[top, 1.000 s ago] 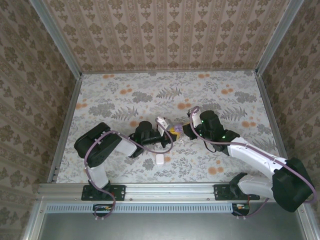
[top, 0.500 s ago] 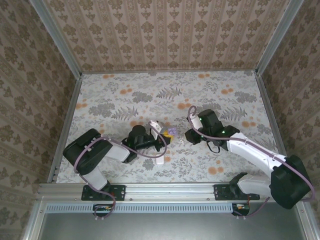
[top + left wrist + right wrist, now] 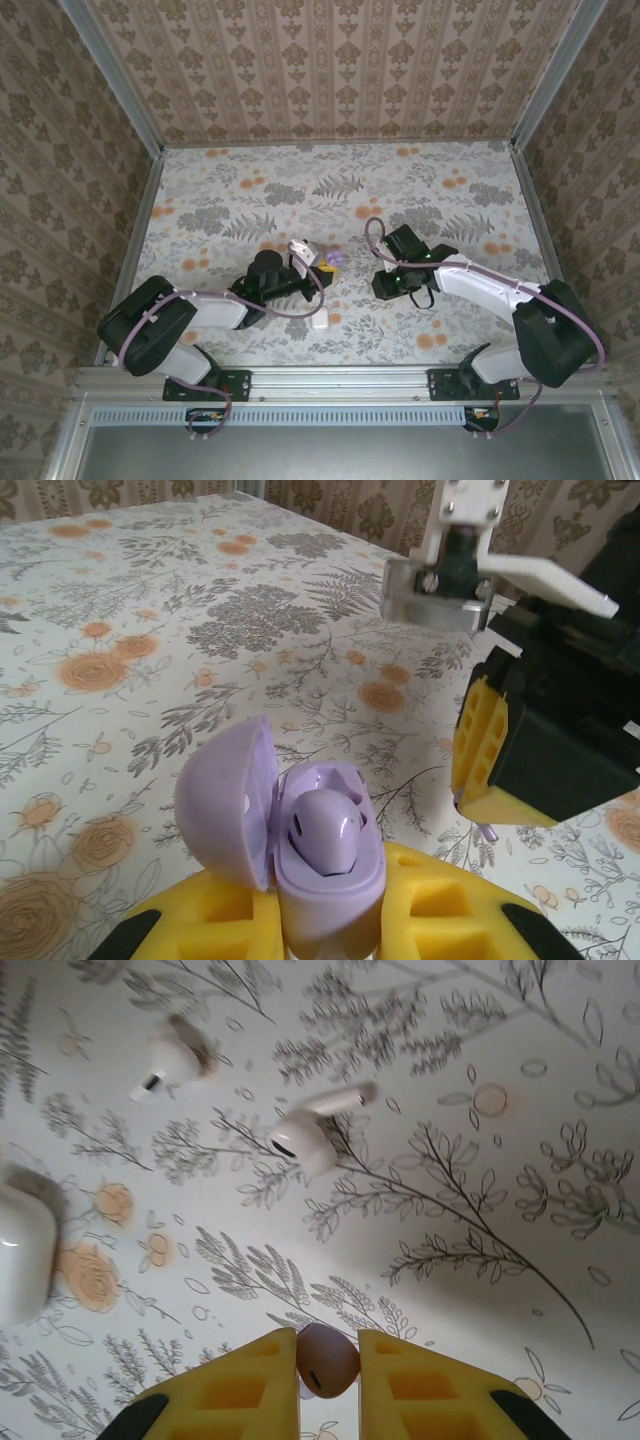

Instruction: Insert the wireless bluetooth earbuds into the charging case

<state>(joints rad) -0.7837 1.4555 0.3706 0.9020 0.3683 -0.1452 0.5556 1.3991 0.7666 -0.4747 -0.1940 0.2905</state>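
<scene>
**Item 1.** Left pincer, bottom centre of its wrist view: yellow pads clamped on the purple charging case. Case upright, hinged lid swung open to the left. In the overhead view the case sits at mid-frame, just above the bench.

**Item 2.** Purple earbud, seated in the open case's well.

**Item 3.** Right pincer, bottom centre of its wrist view: pads nearly together, gripping a second small mauve earbud between them, raised off the bench. In the overhead view this pincer is just right of centre, close to the purple case but apart from it.

**Item 4.** Two white earbuds lying loose on the bench, one at upper left, one nearer centre, near each other, not touching.

**Item 5.** White charging case, lid closed, at the left edge of the right wrist view. It lies on the bench, below the left pincer in the overhead view.
</scene>
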